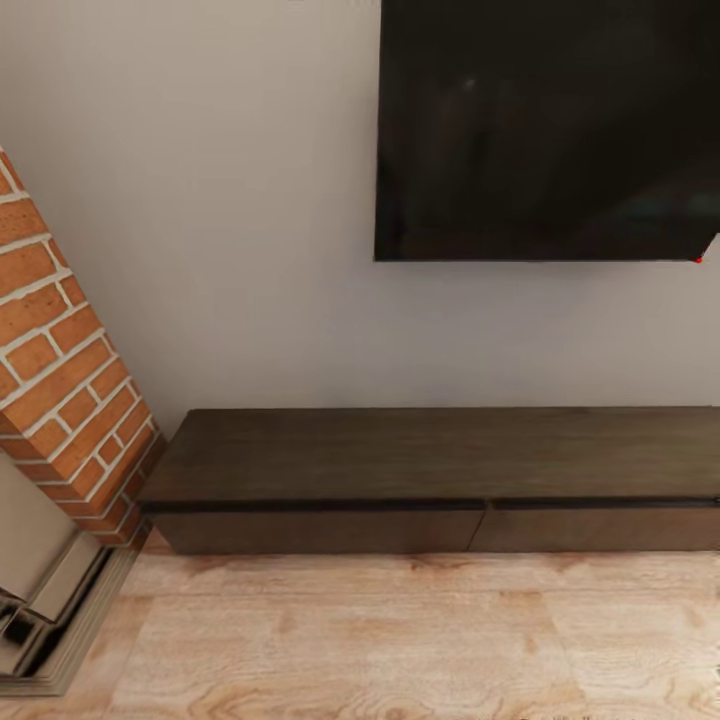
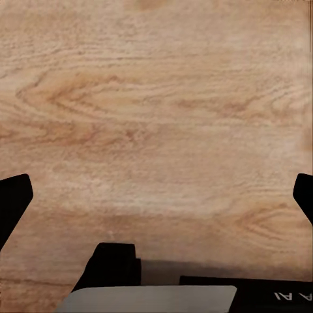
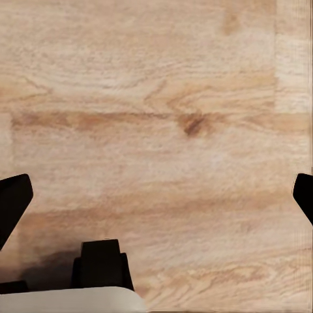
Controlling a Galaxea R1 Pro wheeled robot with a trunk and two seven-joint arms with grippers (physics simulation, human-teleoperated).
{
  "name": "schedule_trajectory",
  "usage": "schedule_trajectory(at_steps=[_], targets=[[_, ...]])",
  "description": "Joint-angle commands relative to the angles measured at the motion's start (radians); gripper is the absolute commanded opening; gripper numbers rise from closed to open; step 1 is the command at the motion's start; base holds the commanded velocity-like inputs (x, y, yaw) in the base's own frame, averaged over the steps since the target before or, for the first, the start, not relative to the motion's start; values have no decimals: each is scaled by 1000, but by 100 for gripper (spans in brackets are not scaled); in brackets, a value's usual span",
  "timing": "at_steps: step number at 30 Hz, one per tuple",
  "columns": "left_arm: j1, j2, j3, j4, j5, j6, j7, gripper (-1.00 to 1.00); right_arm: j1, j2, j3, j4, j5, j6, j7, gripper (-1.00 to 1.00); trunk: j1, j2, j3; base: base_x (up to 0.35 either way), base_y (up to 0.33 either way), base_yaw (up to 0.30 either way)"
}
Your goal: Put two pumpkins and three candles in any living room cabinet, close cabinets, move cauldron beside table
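Cabinet (image 1: 430, 470) stands shut, pincers spread over floor (image 2: 156, 117).

- Cabinet (image 1: 430, 480) cut off at the head view's right edge; second front panel only partly seen.
- Black screen (image 1: 545, 125) on the wall cropped at top and right.
- Brick fireplace (image 1: 60, 380) cropped at the left edge.
- Left gripper (image 2: 156, 195) fingertips cut off at both sides of the left wrist view, spread wide.
- Right gripper (image 3: 156, 195) fingertips likewise clipped, spread wide.
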Motion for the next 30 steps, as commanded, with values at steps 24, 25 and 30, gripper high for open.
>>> schedule_trajectory(at_steps=[24, 25, 30], targets=[[0, -1, 0, 11, 0, -5, 0, 100, 0, 1, -1, 2, 1, -4, 0, 100, 0, 0, 7, 0, 0, -12], [0, -1, 0, 11, 0, -5, 0, 100, 0, 2, 1, 1, 2, -1, -1, 100, 0, 0, 7, 0, 0, 291], [1, 1, 0, 11, 0, -6, 0, 100, 0, 2, 1, 1, 2, -3, -3, 100, 0, 0, 7, 0, 0, 291]])
